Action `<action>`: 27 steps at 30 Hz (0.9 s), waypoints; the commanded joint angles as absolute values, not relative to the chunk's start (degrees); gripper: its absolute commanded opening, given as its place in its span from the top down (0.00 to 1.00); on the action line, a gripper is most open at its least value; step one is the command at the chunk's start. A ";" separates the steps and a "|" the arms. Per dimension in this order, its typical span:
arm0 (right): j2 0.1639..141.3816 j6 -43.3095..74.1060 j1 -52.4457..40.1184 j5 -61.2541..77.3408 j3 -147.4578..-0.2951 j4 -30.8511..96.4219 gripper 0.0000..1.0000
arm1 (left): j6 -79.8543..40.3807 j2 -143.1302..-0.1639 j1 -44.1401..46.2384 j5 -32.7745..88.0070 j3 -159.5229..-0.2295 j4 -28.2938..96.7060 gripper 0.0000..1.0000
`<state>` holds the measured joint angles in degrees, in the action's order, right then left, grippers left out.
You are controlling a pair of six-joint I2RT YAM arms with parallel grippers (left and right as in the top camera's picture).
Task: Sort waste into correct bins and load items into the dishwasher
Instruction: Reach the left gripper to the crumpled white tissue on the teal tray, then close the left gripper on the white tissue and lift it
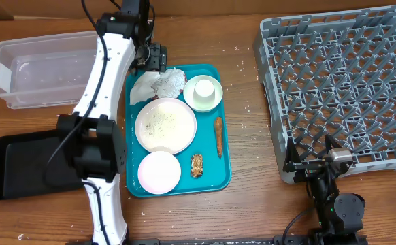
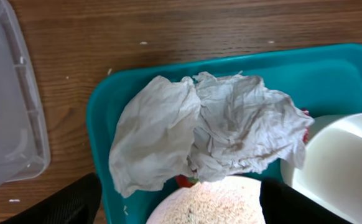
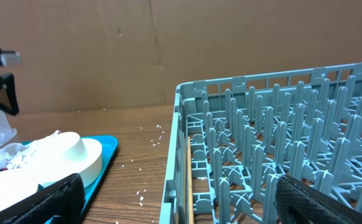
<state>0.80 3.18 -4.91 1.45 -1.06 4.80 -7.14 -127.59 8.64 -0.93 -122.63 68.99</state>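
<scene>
Red wrapper (image 2: 183,181) peeks from under crumpled napkin (image 2: 212,130).

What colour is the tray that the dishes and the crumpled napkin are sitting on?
The tray is teal, seen best in the overhead view.

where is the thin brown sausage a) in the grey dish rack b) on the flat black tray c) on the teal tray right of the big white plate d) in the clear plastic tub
c: the thin brown sausage lies on the rectangular teal plastic tray, beside the large round white plate.
</scene>
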 commanded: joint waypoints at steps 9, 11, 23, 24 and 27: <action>0.16 2.96 -4.75 1.39 -0.45 4.64 0.00 | -7.92 -134.30 8.60 1.28 -123.70 68.55 0.30; 0.16 2.96 -4.75 1.39 -0.45 4.64 0.00 | -7.92 -134.74 8.54 0.21 -123.70 68.29 0.30; 0.16 2.96 -4.75 1.39 -0.45 4.64 0.00 | -7.92 -136.90 8.10 -1.69 -123.20 67.48 0.36; 0.16 2.96 -4.75 1.39 -0.45 4.64 0.00 | -7.92 -137.12 8.10 -1.69 -123.20 67.44 0.36; 0.16 2.98 -4.75 1.39 -0.45 4.64 0.00 | -7.90 -137.56 8.01 -1.72 -123.20 67.44 0.37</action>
<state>0.80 3.14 -4.91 1.45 -1.06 4.82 -7.53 -136.11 8.49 -0.95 -122.63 67.48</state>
